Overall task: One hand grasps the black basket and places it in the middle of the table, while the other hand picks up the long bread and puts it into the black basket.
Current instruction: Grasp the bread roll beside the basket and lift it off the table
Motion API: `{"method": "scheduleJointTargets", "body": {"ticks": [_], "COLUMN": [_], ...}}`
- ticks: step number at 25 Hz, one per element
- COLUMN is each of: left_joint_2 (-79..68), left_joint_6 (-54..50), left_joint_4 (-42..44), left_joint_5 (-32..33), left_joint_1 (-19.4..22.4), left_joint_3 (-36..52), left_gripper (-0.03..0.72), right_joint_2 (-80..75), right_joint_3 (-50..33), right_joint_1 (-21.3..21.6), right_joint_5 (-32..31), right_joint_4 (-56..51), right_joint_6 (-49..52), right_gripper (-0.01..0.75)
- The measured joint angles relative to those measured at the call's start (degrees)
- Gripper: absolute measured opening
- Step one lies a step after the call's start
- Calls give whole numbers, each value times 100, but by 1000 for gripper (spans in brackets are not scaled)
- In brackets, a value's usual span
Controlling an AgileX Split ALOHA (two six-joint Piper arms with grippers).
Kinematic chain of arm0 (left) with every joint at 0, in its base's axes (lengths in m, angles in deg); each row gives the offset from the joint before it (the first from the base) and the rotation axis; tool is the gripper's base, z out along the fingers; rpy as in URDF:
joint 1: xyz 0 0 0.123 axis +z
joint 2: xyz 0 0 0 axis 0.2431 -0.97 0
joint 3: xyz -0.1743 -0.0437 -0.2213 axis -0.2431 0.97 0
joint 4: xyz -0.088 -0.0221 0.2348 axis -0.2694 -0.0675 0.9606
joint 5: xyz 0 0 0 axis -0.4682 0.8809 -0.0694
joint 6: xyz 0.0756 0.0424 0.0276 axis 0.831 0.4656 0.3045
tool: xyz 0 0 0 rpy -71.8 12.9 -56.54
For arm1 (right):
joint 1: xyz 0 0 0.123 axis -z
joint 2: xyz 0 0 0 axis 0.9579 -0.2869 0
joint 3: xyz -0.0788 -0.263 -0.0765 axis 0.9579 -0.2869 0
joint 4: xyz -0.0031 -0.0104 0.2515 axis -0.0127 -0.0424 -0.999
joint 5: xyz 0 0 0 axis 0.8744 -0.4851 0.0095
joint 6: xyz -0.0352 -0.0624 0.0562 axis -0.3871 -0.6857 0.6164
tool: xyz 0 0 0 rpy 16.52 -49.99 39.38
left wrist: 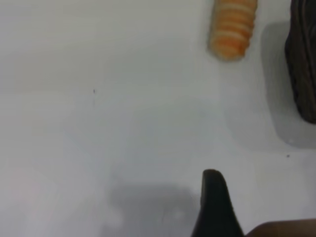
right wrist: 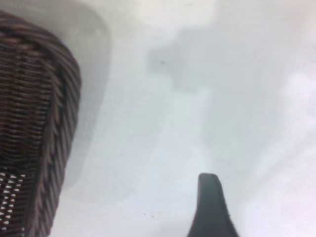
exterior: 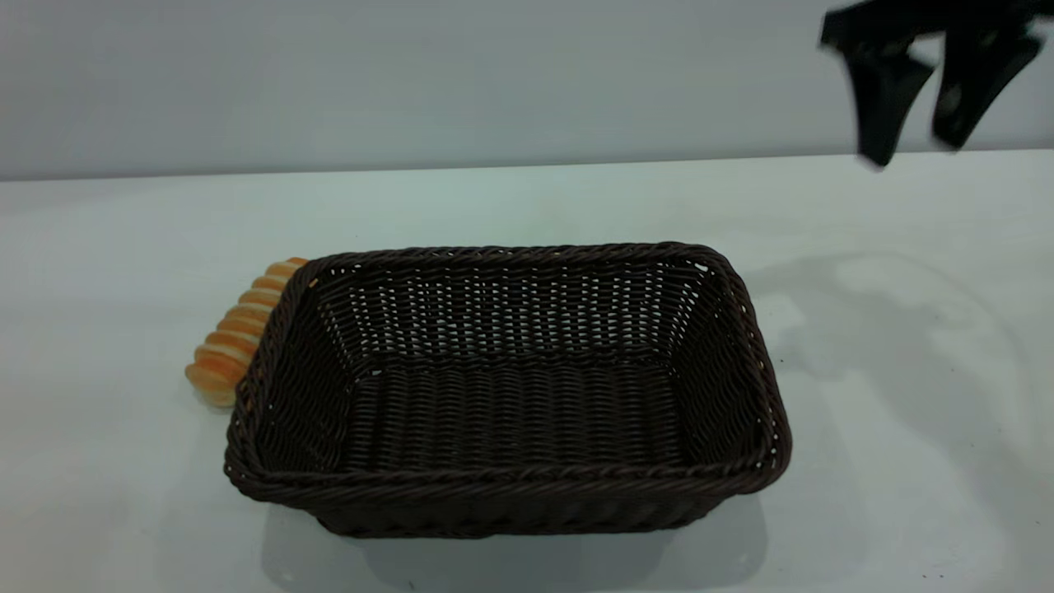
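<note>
At table centre sits the black basket (exterior: pixel 510 395), flat on its base and empty; placement looks done, so the remaining work is the bread. The long bread (exterior: pixel 239 333) lies on the table (exterior: pixel 115 494) at the basket's left side, its far end tucked against the braided rim, near end angled out to the left. In the left wrist view the roll (left wrist: pixel 232 29) shows a strip of bare table between it and the basket wall (left wrist: pixel 303 64), which should leave some access from the open left side.

Right tool (exterior: pixel 926 123) hangs high at far right, well apart from the basket, fingers spread and holding nothing; judged to be clear of the work so the other arm has room.

Left tool (left wrist: pixel 215 207): only one finger visible, high over bare table near the roll. It is released, not clenched.
</note>
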Motion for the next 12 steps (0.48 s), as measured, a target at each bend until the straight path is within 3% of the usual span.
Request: {"method": "scheduleJointTargets", "body": {"ticks": [7,12], "left_joint_2": [-1538,-3219], "left_joint_6": [0,18], "left_joint_4": [0,-228], "left_joint_5": [-706,-1070], "left_joint_1": [0,0], "left_joint_3": [-94,-993], "left_gripper": [539,539], "right_joint_2": [1764,2906], "right_joint_3": [-1485,-2283], "right_joint_1": [-99,-215], "right_joint_5": [-59,-96], "right_joint_4": [-110,-180], "right_joint_6": [134,134], "right_gripper": [534,517]}}
